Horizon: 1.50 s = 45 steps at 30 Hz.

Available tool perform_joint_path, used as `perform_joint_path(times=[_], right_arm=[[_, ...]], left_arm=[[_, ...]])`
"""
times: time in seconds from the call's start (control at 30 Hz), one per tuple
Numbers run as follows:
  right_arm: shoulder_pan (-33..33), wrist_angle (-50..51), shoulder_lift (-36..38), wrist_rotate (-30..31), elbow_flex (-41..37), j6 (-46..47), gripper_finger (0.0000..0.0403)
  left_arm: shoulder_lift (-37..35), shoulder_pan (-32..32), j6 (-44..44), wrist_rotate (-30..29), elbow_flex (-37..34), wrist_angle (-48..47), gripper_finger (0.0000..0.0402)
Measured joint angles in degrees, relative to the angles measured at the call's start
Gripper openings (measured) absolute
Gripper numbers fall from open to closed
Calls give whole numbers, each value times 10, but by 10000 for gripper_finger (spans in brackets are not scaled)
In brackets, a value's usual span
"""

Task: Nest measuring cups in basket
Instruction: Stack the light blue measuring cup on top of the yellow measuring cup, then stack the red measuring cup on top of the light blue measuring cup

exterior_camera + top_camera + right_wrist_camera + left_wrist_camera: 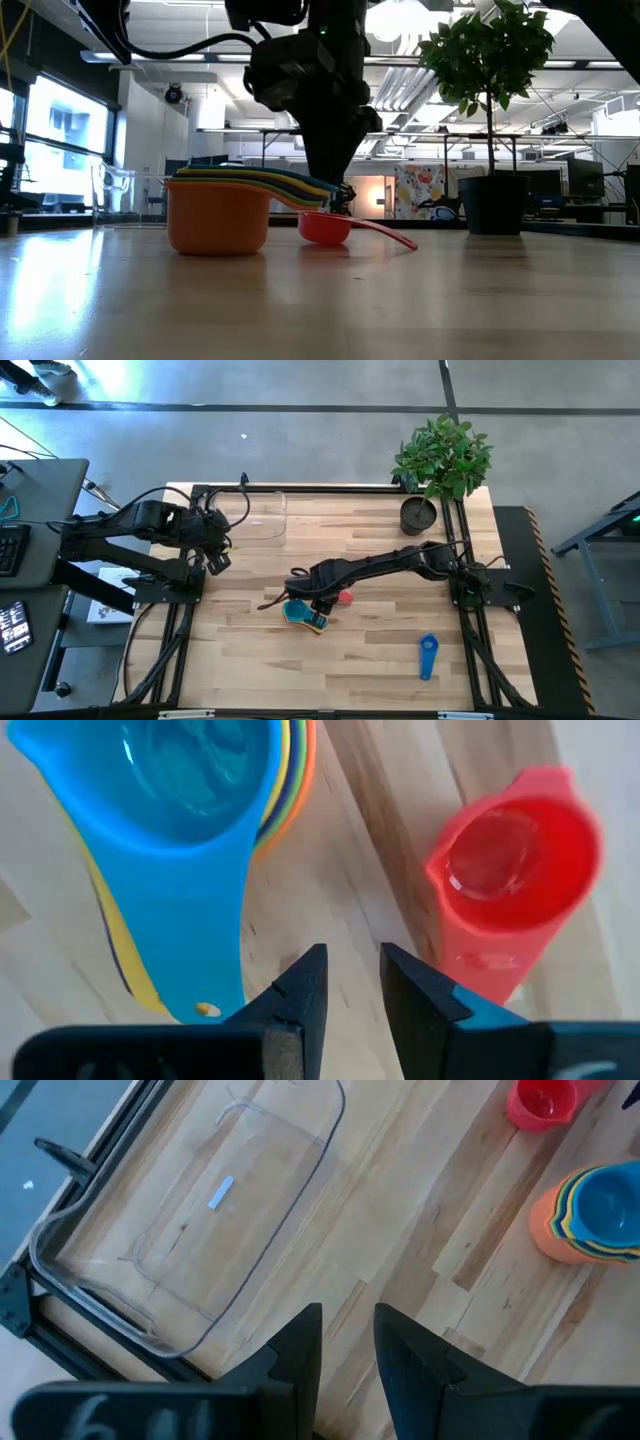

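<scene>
A nested stack of measuring cups (pixel 303 614), orange at the bottom and teal on top (pixel 190 810), stands on the table's middle. A red cup (pixel 515 850) stands on its base just beside it, toward the right. A blue cup (pixel 428 657) lies alone near the front right. My right gripper (pixel 353 982) points down over the wood between the stack's handles and the red cup, slightly open with nothing between its fingers. The clear basket (pixel 258 515) rests at the far left. My left gripper (pixel 348 1340) hovers near it, slightly open and empty.
A dark plant pot (pixel 420 515) with a green plant stands at the far right corner. Black frame rails (pixel 180 640) run along the table's left and right sides. Bare wood lies along the near edge and between the basket and the stack.
</scene>
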<state>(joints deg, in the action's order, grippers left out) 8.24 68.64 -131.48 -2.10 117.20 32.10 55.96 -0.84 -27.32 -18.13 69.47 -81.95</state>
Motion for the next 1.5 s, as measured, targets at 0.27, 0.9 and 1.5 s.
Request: perform_joint_path(times=[0.27,0.9,1.5], right_arm=[[8,-26,-1,-29,-23,39,87],[15,-27,-1,-59,-15,86,87],[-10,92,0,11,27,38,87]], left_arm=[[0,0,25,0,0,23,85],[0,0,45,-1,0,26,85],[0,0,46,0,0,26,85]])
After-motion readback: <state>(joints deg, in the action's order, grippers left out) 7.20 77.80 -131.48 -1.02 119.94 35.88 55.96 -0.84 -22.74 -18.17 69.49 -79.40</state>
